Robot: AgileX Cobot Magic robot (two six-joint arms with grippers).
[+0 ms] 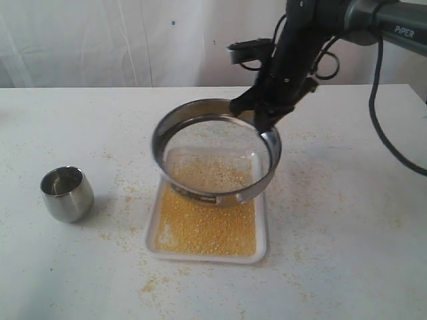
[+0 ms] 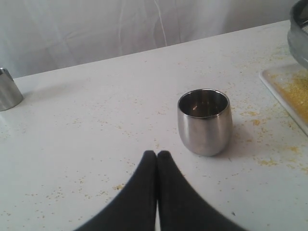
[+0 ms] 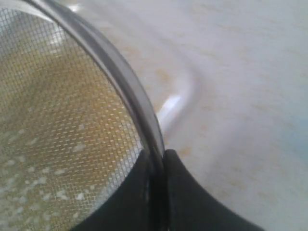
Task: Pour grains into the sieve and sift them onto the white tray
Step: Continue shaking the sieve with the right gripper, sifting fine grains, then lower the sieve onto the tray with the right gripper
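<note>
Sieve (image 1: 219, 197): round steel ring with mesh bottom, held tilted above the white tray (image 1: 262, 248). Right end effector (image 1: 263, 123) clamped on its far rim.
Grains (image 1: 207, 230): yellow layer covering most of the tray, a few specks on the mesh, strays scattered over the table (image 1: 347, 267).
Steel cup (image 1: 66, 193): upright, left of the tray, apart from it.
Left end effector (image 2: 157, 155): fingers pressed together, gripping nothing, near the cup.
</note>
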